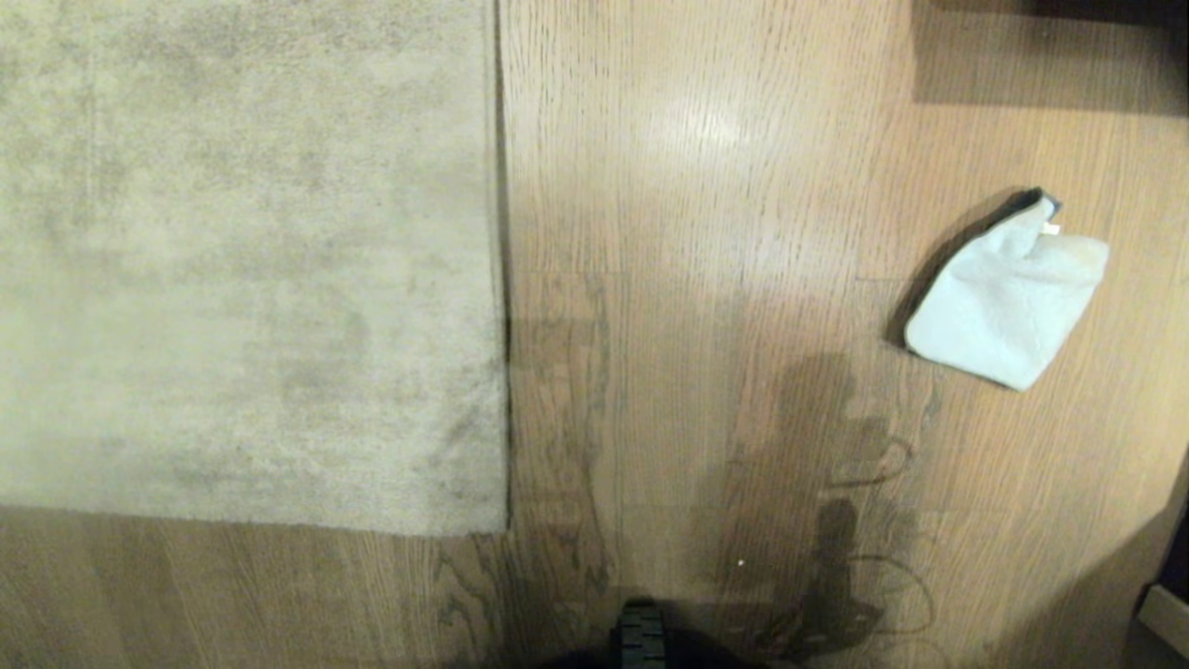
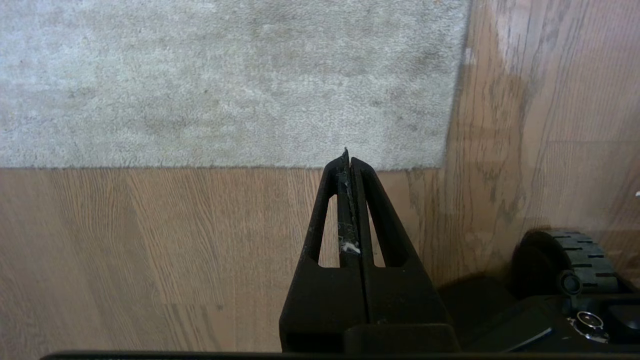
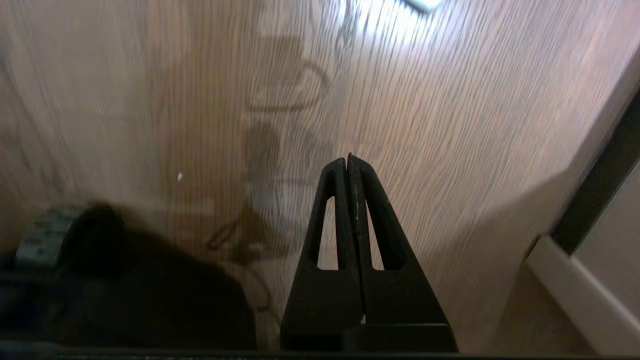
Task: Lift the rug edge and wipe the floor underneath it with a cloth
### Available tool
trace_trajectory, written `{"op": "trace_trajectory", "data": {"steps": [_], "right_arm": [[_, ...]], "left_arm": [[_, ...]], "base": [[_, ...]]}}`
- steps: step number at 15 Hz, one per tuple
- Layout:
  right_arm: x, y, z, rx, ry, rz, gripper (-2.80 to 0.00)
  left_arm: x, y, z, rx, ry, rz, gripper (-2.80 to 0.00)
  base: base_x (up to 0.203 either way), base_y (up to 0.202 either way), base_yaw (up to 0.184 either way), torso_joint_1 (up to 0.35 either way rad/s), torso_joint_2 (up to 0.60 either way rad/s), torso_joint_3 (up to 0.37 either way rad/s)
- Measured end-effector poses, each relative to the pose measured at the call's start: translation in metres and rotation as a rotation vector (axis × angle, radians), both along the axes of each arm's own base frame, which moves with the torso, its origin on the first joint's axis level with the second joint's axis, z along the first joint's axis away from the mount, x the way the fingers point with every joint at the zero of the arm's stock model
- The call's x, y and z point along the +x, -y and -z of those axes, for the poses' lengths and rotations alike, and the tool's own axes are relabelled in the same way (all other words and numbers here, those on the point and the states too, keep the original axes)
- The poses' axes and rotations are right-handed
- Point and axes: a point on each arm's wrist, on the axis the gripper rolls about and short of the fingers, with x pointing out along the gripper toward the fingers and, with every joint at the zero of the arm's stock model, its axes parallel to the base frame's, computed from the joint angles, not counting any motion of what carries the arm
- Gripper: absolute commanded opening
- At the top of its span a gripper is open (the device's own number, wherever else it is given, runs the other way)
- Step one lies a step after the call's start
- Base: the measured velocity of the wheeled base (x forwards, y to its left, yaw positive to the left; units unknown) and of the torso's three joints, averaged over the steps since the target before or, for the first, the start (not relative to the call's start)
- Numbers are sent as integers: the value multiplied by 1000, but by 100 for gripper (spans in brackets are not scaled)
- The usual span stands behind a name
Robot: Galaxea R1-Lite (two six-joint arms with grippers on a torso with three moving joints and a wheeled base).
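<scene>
The pale beige-grey rug (image 1: 241, 260) lies flat at the left of the head view, its straight rug edge (image 1: 502, 279) running down to a square corner (image 1: 506, 530). On the wood floor (image 1: 706, 279) at the right lies the cloth (image 1: 1008, 302), pale side up with a dark rim showing. Neither arm shows in the head view. In the left wrist view my left gripper (image 2: 348, 156) is shut and empty, hovering over the floor near the rug corner (image 2: 442, 165). My right gripper (image 3: 347, 160) is shut and empty above bare floor (image 3: 450, 125).
The robot's wheel (image 1: 641, 632) pokes in at the bottom of the head view and shows beside the base (image 2: 575, 260). A white baseboard (image 3: 575, 295) and dark furniture (image 1: 1050, 46) border the right side and far corner.
</scene>
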Motion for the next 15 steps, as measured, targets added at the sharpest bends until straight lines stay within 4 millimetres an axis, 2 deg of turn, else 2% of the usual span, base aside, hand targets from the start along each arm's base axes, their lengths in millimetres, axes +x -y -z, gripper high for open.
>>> {"op": "trace_trajectory", "data": {"steps": [3,7,15], "right_arm": [[-13,0,14,56,17,-5,-280],[-17,0,16,120,70,-6,-280],[-18,0,16,123,84,-6,-280]], "left_arm": [[0,0,0,0,0,0,-280],[0,0,0,0,0,0,-280],[0,0,0,0,0,0,-280]], "base": [[0,0,0,0,0,0],[0,0,0,0,0,0],[0,0,0,0,0,0]]}}
